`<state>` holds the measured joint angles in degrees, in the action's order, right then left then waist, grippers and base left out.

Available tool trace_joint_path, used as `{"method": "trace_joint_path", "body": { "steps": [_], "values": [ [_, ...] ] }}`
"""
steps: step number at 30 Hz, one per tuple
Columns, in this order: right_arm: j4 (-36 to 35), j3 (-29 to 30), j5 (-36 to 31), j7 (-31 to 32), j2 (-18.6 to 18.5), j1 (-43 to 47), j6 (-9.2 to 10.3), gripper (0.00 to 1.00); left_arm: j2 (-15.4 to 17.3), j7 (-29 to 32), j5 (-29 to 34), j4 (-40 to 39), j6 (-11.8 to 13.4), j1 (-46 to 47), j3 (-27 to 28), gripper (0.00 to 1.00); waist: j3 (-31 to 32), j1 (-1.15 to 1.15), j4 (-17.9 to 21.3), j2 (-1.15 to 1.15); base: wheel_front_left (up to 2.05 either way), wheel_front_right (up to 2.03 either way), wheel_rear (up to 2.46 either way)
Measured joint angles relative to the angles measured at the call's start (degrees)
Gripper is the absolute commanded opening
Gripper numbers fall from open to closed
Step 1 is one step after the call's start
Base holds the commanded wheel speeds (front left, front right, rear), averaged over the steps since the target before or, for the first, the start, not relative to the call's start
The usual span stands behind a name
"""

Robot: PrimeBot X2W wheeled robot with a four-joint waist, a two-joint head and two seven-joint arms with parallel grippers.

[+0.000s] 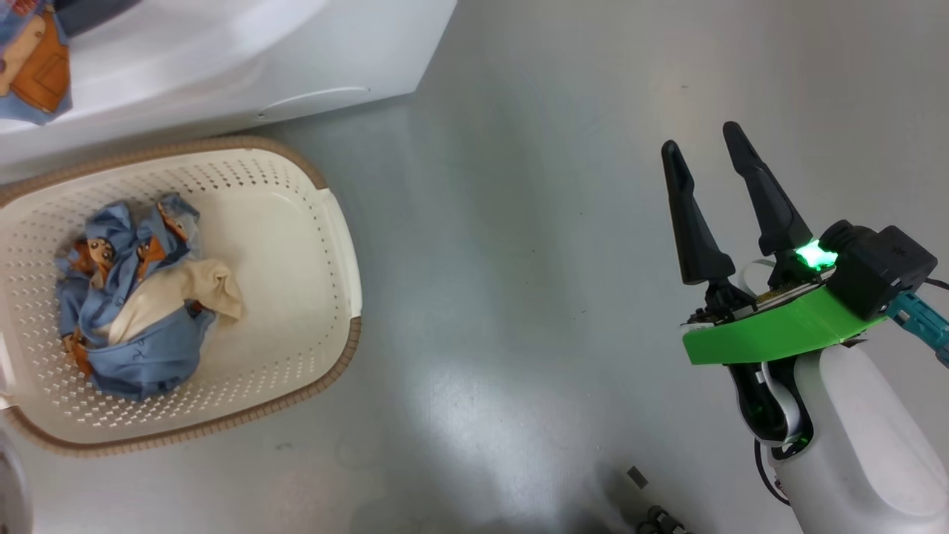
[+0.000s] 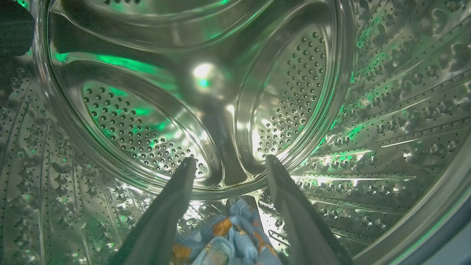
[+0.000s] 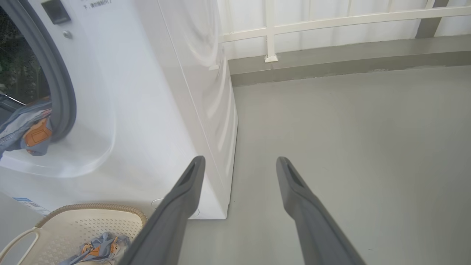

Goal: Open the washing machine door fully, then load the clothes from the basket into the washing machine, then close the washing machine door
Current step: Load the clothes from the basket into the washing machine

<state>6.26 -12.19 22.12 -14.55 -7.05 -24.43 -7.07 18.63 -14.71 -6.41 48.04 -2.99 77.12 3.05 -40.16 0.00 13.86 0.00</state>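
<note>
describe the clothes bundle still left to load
Find the big white washing machine; in front of it sits a cream basket with a woven brown rim. The bundle lies inside it, blue with orange figures. Unlike the matching piece at the machine's mouth, it shows a cream lining.

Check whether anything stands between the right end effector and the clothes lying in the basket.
Nothing visible does. The bundle lies uncovered in the open-topped basket. The right end effector, its jaws open, hovers to the basket's right over the floor, with bare floor between them.
</note>
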Motion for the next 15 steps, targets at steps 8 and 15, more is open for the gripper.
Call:
{"method": "trace_joint_path", "body": {
  "steps": [8, 15],
  "values": [
    [0.16, 0.07, 0.00, 0.00, -0.63, 0.01, 0.00, 1.00, -2.40, 0.00, -0.27, -1.14, -0.52, -4.77, 2.03, 1.00, 1.22, 0.01, -0.99, 0.00, 0.00, 0.00, 0.00],
    [0.36, 0.64, 0.00, 0.00, -1.60, 0.03, 0.00, 1.00, -4.97, 0.00, -0.65, -5.55, -1.07, -11.11, 4.24, 1.00, 3.49, 0.01, -2.02, 0.00, 0.00, 0.00, 0.00]
  ]
}}
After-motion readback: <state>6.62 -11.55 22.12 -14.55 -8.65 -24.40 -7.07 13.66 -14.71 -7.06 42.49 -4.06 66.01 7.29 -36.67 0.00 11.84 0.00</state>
